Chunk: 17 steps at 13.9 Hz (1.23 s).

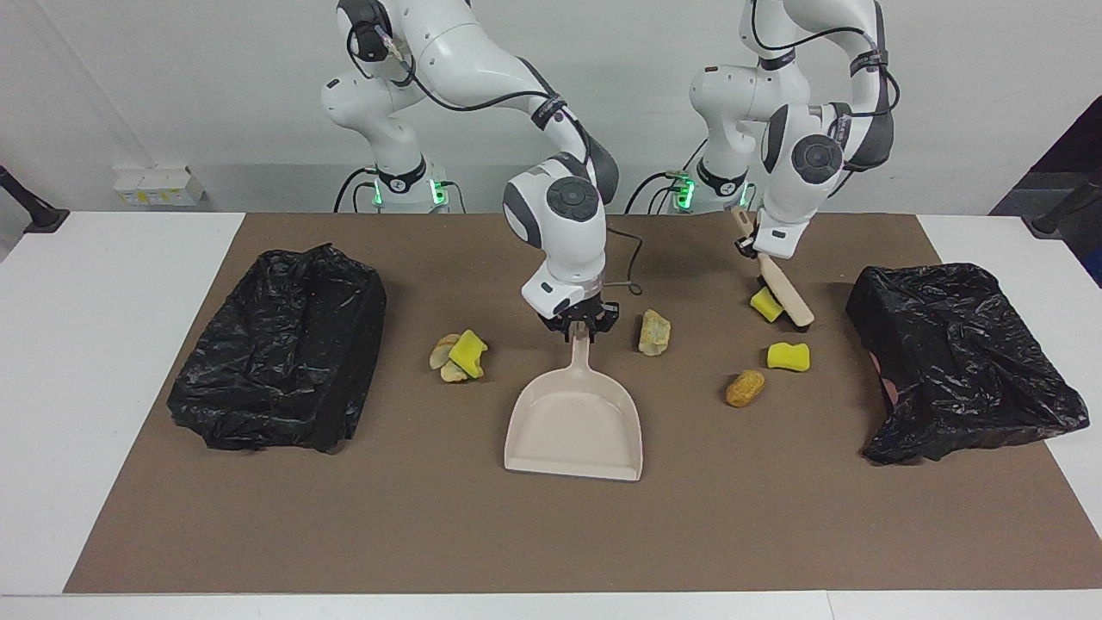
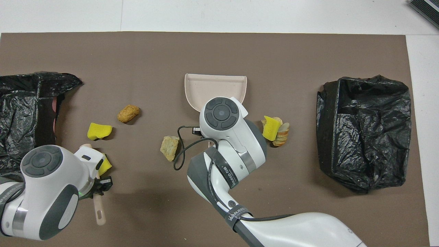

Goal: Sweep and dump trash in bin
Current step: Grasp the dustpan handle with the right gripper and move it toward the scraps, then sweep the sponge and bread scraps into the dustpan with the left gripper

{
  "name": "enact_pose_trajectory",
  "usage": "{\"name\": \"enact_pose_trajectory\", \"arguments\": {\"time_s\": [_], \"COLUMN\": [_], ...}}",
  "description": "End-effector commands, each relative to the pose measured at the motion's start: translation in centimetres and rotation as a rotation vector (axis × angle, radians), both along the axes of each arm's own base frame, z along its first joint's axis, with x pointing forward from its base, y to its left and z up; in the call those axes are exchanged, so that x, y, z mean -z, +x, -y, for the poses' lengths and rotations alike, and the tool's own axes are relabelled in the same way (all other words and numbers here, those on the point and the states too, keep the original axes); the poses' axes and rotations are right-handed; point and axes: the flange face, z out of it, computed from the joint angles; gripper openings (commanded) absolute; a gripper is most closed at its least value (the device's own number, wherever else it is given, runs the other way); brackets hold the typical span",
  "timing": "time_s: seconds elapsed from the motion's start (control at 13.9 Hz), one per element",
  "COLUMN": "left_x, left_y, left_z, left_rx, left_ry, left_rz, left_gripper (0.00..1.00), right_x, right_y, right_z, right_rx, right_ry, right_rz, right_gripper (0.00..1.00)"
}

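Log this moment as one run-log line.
right pincer: closing on dustpan handle | left pincer: holds brush beside yellow sponge piece | dustpan: empty

Dustpan (image 1: 575, 426): you see smooth beige plastic.
Bin liners (image 1: 280, 344): glossy, crinkled black film.
Mat (image 1: 551, 534): matt brown.
Sponge pieces (image 1: 789, 356): porous yellow.

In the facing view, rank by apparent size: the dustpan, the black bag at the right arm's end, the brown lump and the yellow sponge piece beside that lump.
1. Black bag, the largest.
2. Dustpan.
3. Brown lump and yellow sponge piece: they look alike in size, so I leave them unranked.
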Motion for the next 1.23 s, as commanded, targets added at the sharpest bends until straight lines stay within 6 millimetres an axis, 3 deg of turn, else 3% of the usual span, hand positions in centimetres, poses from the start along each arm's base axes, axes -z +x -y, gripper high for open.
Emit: {"name": "enact_pose_trajectory", "arguments": {"time_s": [0.0, 0.14, 0.22, 0.43, 0.58, 0.72, 0.94, 1.15], "left_x": [1.6, 1.0, 0.7, 0.4, 0.4, -0.1, -1.9, -5.3], "left_y": [2.4, 3.9, 4.2, 2.7, 2.0, 2.0, 3.5, 6.5], "left_z": [2.2, 4.1, 5.2, 9.4, 11.0, 12.0, 10.4, 5.7], "left_rx": [0.023, 0.054, 0.079, 0.204, 0.290, 0.292, 0.304, 0.342], "left_ry": [0.004, -0.005, -0.009, -0.024, -0.066, -0.091, -0.091, -0.125], "left_rz": [0.026, 0.047, 0.054, 0.051, 0.030, 0.025, -0.005, -0.011], "left_gripper": [0.00, 0.00, 0.00, 0.00, 0.00, 0.00, 0.00, 0.00], "right_x": [-1.0, -3.4, -4.8, -8.0, -9.0, -8.1, -6.9, -5.7], "right_y": [0.3, 1.0, 1.6, -0.3, -2.0, -3.3, -4.2, -5.7], "right_z": [0.8, 2.5, 5.0, 8.2, 10.2, 11.3, 12.3, 12.6], "right_rx": [-0.130, -0.259, -0.301, -0.540, -0.734, -0.964, -1.206, -1.272], "right_ry": [-0.014, -0.006, -0.007, -0.026, -0.019, 0.002, 0.032, 0.037], "right_rz": [0.009, 0.032, 0.028, -0.068, -0.125, -0.149, -0.177, -0.172], "right_gripper": [0.00, 0.00, 0.00, 0.00, 0.00, 0.00, 0.00, 0.00]}}
